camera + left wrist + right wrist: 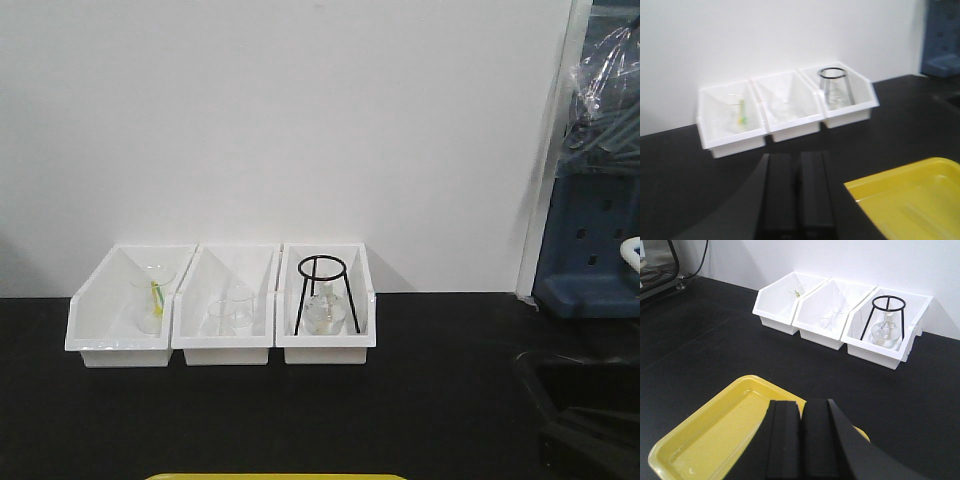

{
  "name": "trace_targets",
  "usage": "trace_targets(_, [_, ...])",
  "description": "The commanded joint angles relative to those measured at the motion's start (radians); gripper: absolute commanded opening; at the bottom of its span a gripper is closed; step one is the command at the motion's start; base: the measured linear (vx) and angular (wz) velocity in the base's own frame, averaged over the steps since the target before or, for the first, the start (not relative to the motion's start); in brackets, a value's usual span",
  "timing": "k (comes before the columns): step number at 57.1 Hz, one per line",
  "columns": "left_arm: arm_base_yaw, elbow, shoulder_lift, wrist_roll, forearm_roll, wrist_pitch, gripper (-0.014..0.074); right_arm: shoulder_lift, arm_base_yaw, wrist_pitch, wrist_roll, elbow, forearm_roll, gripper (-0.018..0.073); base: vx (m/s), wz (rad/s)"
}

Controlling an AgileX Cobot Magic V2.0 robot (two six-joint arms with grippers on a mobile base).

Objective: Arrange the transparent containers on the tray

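Note:
No slim test tubes can be made out in any view. Three white bins stand in a row against the back wall. The left bin (120, 305) holds a clear beaker (152, 297) with a yellow-green stick in it. Squat beakers (232, 312) sit in the middle bin. A yellow tray (710, 435) lies on the black table near me, with only its rim (275, 477) showing in the front view and its corner (910, 195) in the left wrist view. My left gripper (796, 157) is shut and empty, left of the tray. My right gripper (801, 405) is shut and empty over the tray's right end.
The right bin (325, 335) contains a black wire tripod (325, 290) standing over a clear flask (322, 315). A blue perforated rack (590, 250) and plastic wrapping stand at the far right. A dark arm part (590, 425) fills the bottom right corner.

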Motion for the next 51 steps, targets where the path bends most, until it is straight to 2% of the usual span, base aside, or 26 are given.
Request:
trace_targets(1, [0.084,0.078,-0.09,0.02,0.005,-0.143,-0.0008,-0.002,-0.002,-0.082,-0.006,-0.026,-0.006,-0.0013,0.0,0.0])
trace_targets(7, [0.183,0.216,-0.208,0.073,-0.044,-0.251,-0.0008,-0.002,-0.002,-0.082,-0.006,-0.026,-0.006,-0.0013,0.0,0.0])
trace_targets(15, [0.267,0.409,-0.326,0.099,-0.139,-0.383,-0.0008,-0.002,-0.002,-0.082,-0.007,-0.026,-0.006,-0.0013,0.0,0.0])
trace_targets(21, [0.289,0.534,-0.324,0.093,-0.175,-0.486,-0.0008,-0.002,-0.002,-0.079,-0.007,-0.026,-0.006,-0.0013,0.0,0.0])
trace_targets(28, [0.29,0.628,-0.324,0.089,-0.175,-0.581,-0.0008,-0.002,-0.002,-0.078,-0.007,-0.026,-0.006,-0.0013,0.0,0.0])
trace_targets(35, [0.29,0.622,-0.324,0.089,-0.172,-0.518,-0.0008,-0.002,-0.002,-0.075,-0.007,-0.026,-0.006,-0.0013,0.0,0.0])
trace_targets(51, [0.29,0.622,-0.322,0.09,-0.172,-0.498,-0.0008,-0.002,-0.002,-0.074,-0.007,-0.026,-0.006,-0.0013,0.0,0.0])
